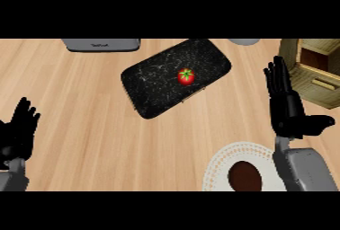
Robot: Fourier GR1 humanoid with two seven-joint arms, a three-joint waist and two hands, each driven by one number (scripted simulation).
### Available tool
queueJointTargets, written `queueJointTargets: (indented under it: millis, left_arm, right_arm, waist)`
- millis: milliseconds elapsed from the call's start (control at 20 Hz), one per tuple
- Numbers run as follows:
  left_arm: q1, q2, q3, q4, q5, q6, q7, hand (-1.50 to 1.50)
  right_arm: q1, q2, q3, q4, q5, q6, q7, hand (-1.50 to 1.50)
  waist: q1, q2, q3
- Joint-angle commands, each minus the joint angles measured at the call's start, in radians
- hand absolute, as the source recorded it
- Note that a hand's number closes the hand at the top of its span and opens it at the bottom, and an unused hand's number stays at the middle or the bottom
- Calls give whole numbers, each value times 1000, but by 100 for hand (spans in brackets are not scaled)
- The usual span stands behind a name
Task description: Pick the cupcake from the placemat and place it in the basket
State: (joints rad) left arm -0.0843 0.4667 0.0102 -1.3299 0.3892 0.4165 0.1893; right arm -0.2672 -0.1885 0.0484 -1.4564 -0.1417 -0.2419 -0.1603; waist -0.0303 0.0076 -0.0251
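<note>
At the far left edge of the wooden counter, the left hand rests with its fingers straight and pointing up the view, holding nothing and touching no object. Above and to its right, at the counter's far side, a grey appliance is cut off by the upper edge, so only its near side with a small label shows. Near the middle lies a black speckled tray with rounded corners, turned at a slant, and a red tomato with a green stem sits on it, right of the tray's centre. Farther right at the far edge, a small pale grey object shows only as a sliver, too little to name. Low in the view, a white lacy placemat lies at the near edge, and on it stands the cupcake, seen from above as a dark brown round, just beside the grey right forearm. The right hand hovers over the counter beyond the placemat, fingers straight and together, thumb stuck out to the right, gripping nothing and apart from the cupcake. At the upper right corner stands the woven basket, tan-walled, its dark opening partly cut off.
</note>
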Motion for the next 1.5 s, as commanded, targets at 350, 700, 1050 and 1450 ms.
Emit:
queueJointTargets:
  millis: [350, 700, 1050, 1450]
  left_arm:
    - [-116, 11, -251, -186, -135, -268, -214, 0]
    - [-107, 13, -275, -235, -161, -290, -208, 0]
    - [-71, 49, -239, -235, -143, -319, -219, 0]
    - [-101, 52, -223, -223, -151, -324, -230, 0]
  right_arm:
    - [140, -136, 232, -186, 40, 366, -135, 150]
    - [436, 6, 477, -324, 492, -66, -79, -150]
    - [482, -183, 361, -581, 835, -125, 294, -150]
    - [544, -447, 344, -844, 907, 354, 680, -150]
  waist:
    - [-15, -21, 24]
    - [0, -18, 23]
    - [-19, -26, 17]
    - [-12, -13, 14]
